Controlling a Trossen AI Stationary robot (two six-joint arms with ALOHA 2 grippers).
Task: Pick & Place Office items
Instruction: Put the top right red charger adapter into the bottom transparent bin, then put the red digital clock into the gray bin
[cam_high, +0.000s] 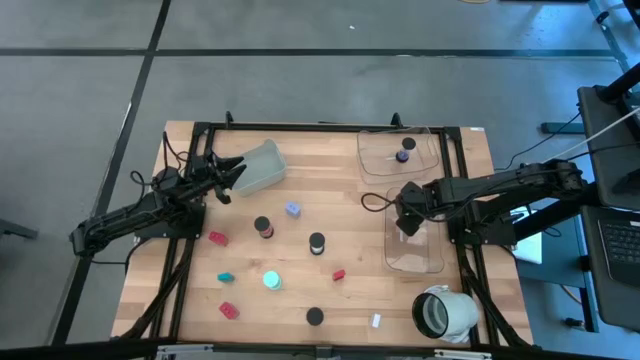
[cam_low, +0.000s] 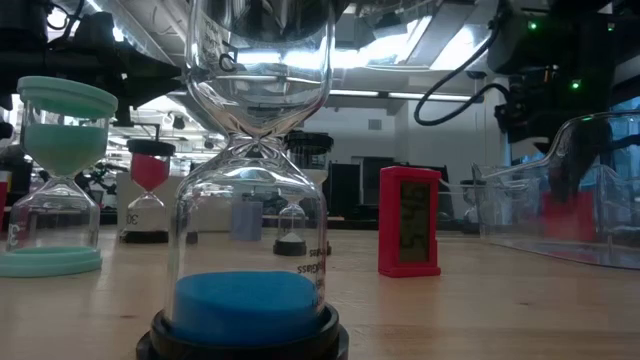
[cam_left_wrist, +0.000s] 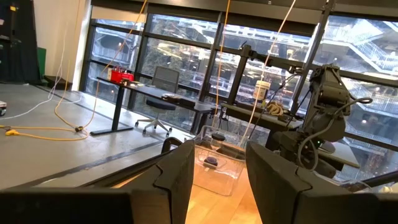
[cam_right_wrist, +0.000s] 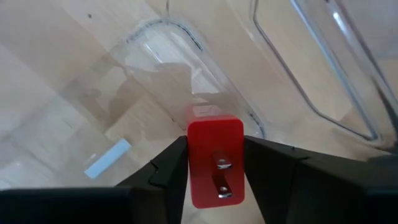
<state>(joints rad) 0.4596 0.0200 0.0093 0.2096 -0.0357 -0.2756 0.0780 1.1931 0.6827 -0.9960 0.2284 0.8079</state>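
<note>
Blue hourglass: nearest the low camera, clear glass with blue sand settled in its lower bulb, standing on a black base on the wooden surface.
Right tool: clenched on a red block; both dark fingers press its two sides, and the block shows two small screws on its face.
Red block position: held over the near clear tray at the right side of the surface, at that tray's far end.
Far clear tray: beyond the first one, holding a small purple piece.
Left tool: at the far left of the surface, just beside a tilted grey tray; its fingers stand apart with nothing seen between them.
Loose items: a lavender cube, black cylinders, a teal round piece, red blocks and a white bit lie scattered across the middle and near part of the surface.
White hollow cylinder: lying on its side at the near right corner.
Red timer: upright on the surface in the low view, behind the blue hourglass.
</note>
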